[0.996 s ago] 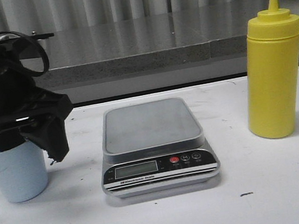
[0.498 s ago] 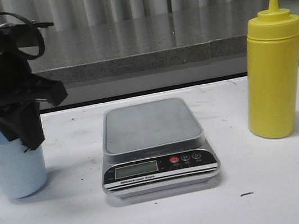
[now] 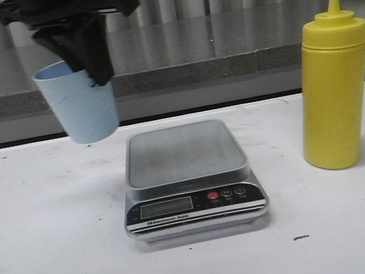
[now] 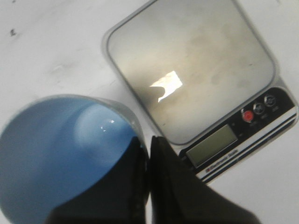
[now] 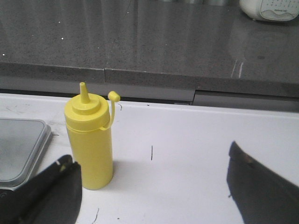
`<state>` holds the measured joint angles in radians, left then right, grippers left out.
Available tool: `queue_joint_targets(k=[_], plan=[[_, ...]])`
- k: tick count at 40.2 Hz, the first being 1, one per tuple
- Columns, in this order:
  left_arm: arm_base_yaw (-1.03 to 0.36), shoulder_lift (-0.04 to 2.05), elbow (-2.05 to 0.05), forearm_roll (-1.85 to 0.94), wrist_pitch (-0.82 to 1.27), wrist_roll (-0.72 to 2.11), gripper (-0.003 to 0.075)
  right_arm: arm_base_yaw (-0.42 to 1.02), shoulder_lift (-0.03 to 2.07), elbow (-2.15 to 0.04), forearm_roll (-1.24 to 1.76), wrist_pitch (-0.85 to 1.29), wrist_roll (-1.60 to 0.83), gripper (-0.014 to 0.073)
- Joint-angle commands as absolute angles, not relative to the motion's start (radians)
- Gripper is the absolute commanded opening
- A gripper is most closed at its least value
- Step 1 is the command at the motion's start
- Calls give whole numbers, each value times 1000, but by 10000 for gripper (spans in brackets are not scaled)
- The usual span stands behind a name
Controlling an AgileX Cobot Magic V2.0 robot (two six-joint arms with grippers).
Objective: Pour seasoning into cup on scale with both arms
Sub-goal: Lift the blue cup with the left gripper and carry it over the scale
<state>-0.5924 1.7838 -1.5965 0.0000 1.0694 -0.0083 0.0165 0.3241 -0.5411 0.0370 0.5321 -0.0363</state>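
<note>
My left gripper [image 3: 91, 61] is shut on the rim of the light blue cup [image 3: 81, 101] and holds it in the air, above the table and just left of the scale [image 3: 187, 178]. In the left wrist view the cup [image 4: 60, 149] is pinched at its wall, one finger inside and one outside, beside the scale's steel platform [image 4: 191, 70]. The yellow seasoning bottle [image 3: 333, 85] stands upright on the table at the right. In the right wrist view my right gripper [image 5: 154, 186] is open and empty, with the bottle [image 5: 89, 137] ahead by one finger.
A grey stone counter [image 3: 223, 43] runs along the back edge of the white table [image 3: 64, 267]. A white object [image 5: 271, 9] sits on that counter at the far right. The bottle's cap [image 5: 113, 96] hangs off on its strap.
My left gripper has lifted the cup off the table at the far left and carried it up and right, toward the scale. The bottle and scale have not moved.
</note>
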Motion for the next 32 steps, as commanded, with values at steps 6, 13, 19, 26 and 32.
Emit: queue_joint_targets(k=[6, 13, 19, 26, 32], plan=[[-683, 1889, -1804, 0, 1119, -6, -20, 12, 339, -575, 43, 448, -40, 643], [-728, 1991, -1914, 0, 1129, -6, -20, 12, 339, -575, 43, 448, -40, 643], [-739, 2027, -1961, 0, 1155, -6, -20, 12, 339, -575, 43, 449, -40, 643], [-739, 2032, -1970, 0, 1159, -6, 31, 12, 339, -575, 43, 449, -40, 643], [-739, 2032, -1972, 0, 1171, -6, 284, 12, 339, -575, 43, 449, -40, 643]])
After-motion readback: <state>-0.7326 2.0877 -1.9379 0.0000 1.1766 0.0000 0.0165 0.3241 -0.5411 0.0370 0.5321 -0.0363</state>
